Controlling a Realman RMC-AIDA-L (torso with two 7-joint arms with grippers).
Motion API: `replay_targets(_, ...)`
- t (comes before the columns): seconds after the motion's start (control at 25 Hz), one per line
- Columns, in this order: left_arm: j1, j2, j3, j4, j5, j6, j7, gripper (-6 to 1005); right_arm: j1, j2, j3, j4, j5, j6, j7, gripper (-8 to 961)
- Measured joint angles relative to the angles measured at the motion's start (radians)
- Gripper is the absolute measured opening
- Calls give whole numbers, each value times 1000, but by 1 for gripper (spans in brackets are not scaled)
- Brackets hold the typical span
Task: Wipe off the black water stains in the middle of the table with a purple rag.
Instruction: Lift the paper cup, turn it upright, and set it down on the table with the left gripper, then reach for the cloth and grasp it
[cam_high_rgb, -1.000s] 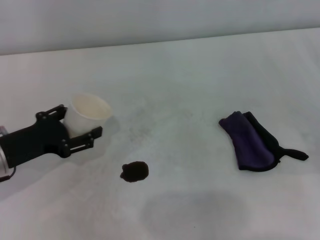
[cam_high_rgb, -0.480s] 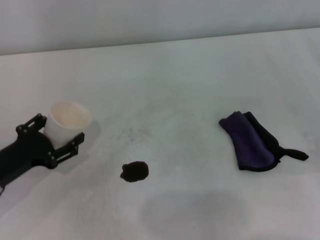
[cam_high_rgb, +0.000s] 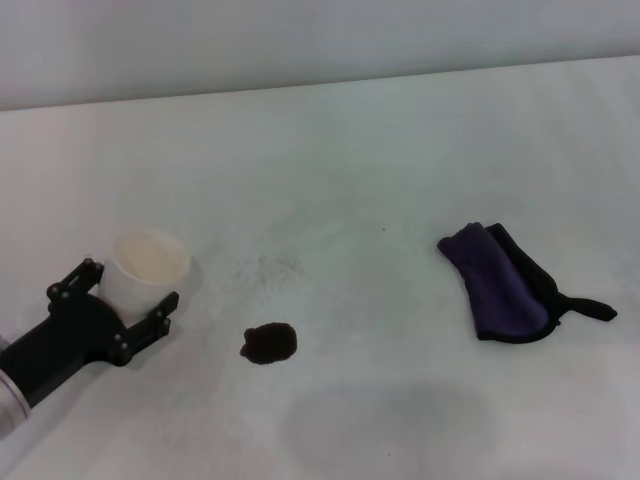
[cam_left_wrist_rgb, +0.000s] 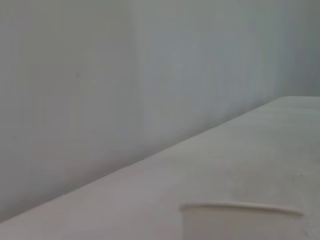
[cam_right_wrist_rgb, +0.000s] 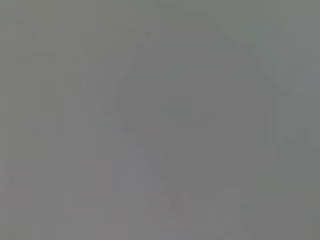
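From the head camera I saw the wide, flat white table (cam_high_rgb: 330, 150) filling nearly the whole frame, with faint grey speckles near its middle. The small folded dark purple rag with black edging (cam_high_rgb: 505, 285) lay flat at the right of the frame, its long axis running from the upper left to the lower right; its thin black tail-like loop stuck out from the lower right end and pointed toward the right edge of the frame. The roundish dark brown-black water stain with ragged edges (cam_high_rgb: 269, 344) sat on the table slightly left of centre and low in the frame, well apart from the rag. At the lower left, the black left gripper (cam_high_rgb: 125, 300) reached in from the bottom left corner, its two fingers set on either side of the white paper cup (cam_high_rgb: 146, 270) and closed against its wall; the cup stood upright with its open mouth facing up, near the stain but not touching it. In the left wrist view I saw only the rim of that cup (cam_left_wrist_rgb: 242, 220) against the tabletop and a pale wall behind. The right gripper did not show anywhere I looked, and the right wrist view gave me only flat grey.
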Motion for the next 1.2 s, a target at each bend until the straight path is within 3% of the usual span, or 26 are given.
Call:
replay_targets(0.88, 41, 0, 1, -64, -58, -29, 0, 805, 24, 2, -42, -25, -26, -92, -26, 853)
replay_targets(1.2, 80, 1, 4, -61, -55, -55, 4, 879, 39, 2, -52, -30, -26, -107, -27, 853)
